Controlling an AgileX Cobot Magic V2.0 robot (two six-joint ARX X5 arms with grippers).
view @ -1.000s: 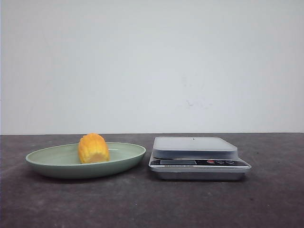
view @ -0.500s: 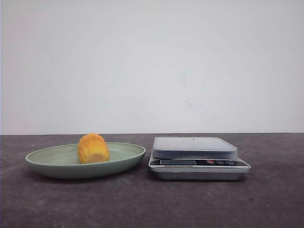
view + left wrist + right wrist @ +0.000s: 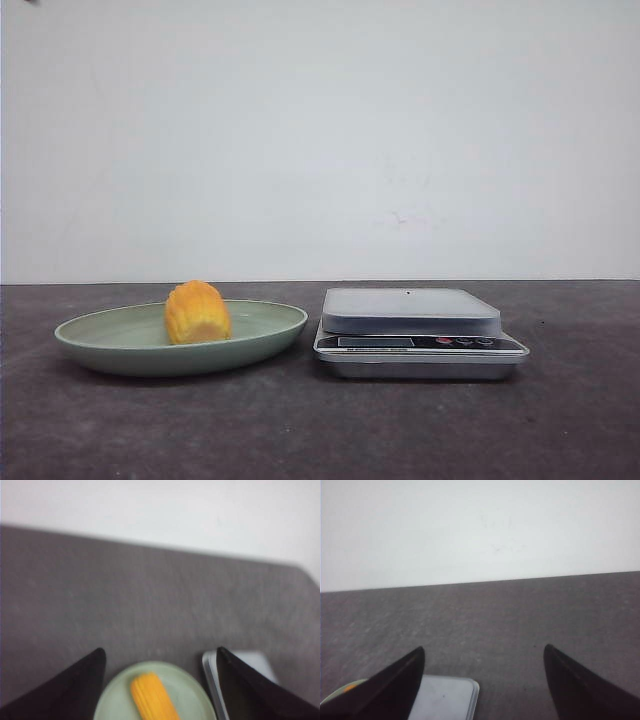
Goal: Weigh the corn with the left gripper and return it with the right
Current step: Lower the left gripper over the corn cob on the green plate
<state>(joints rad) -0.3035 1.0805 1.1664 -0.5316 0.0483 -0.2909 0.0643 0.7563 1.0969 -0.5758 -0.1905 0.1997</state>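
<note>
Corn (image 3: 197, 312) lying on its side in green plate (image 3: 262, 333), a little right of plate's middle in front view, ribbed kernel rows facing camera. Plate resting on dark bench (image 3: 300, 430), left of centre. Kitchen scale (image 3: 420, 333) just beside plate on its right, apart from plate rim by a narrow gap; grey weighing platform bare, dark display strip and small buttons along front edge. Plain white wall behind bench.

No arm visible in front view.

Seen from left wrist: left hand (image 3: 160, 680) spread open, two dark fingers (image 3: 75, 690) framing corn (image 3: 152, 699) and plate (image 3: 192, 695) below, well above both and touching neither. Corn in gap between fingers, long axis tilted. Edge of scale (image 3: 212, 677) showing beside one finger. View somewhat blurred.

Seen from right wrist: right hand (image 3: 482, 680) likewise spread open, gripping nothing, fingers (image 3: 580, 690) wide apart over bench (image 3: 495, 625). Corner of scale platform (image 3: 447, 697) showing between fingers, close to one of them. Sliver of plate rim (image 3: 332, 694) with a speck of orange at frame edge, too small to make out further.
</note>
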